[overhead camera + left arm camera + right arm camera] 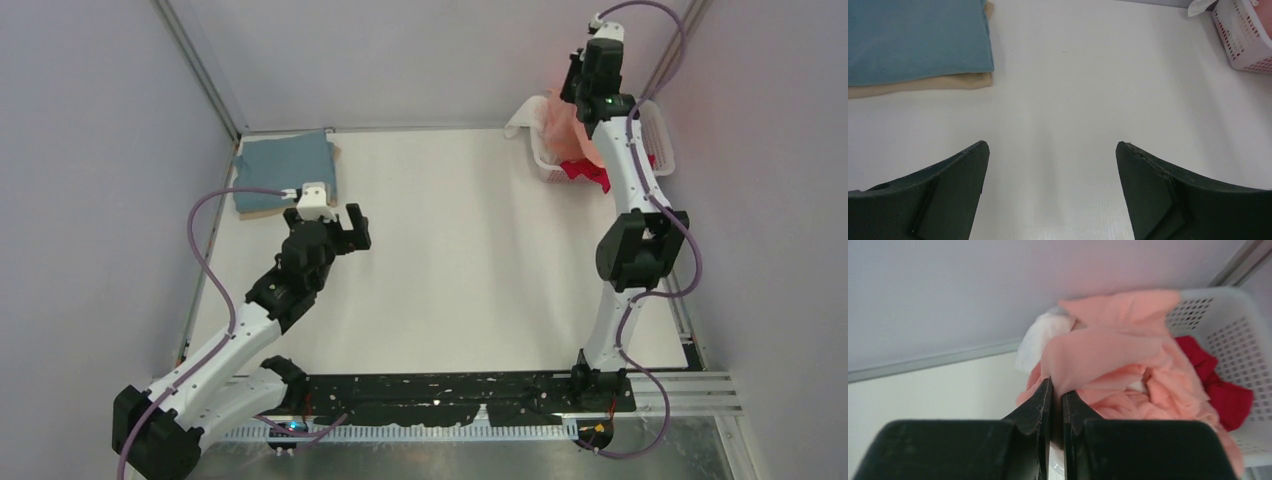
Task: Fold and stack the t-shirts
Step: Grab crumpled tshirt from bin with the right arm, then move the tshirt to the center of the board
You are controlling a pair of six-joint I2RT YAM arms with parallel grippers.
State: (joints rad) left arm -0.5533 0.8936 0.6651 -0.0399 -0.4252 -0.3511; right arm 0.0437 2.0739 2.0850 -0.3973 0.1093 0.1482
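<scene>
A folded teal-blue t-shirt [285, 167] lies on a folded tan t-shirt [923, 83] at the table's far left; the teal one also shows in the left wrist view [913, 40]. My left gripper [345, 228] is open and empty over bare table, right of that stack. My right gripper [1057, 386] is shut on a fold of the salmon-pink t-shirt [1118, 360] and holds it up over the white lattice basket [655, 135]. A red t-shirt [1220, 385] and a white t-shirt [1040, 337] lie in the basket under it.
The basket stands at the table's far right corner against the back wall; its side shows in the left wrist view [1243, 35]. Grey walls close the table on three sides. The black arm-base rail [450, 395] runs along the near edge.
</scene>
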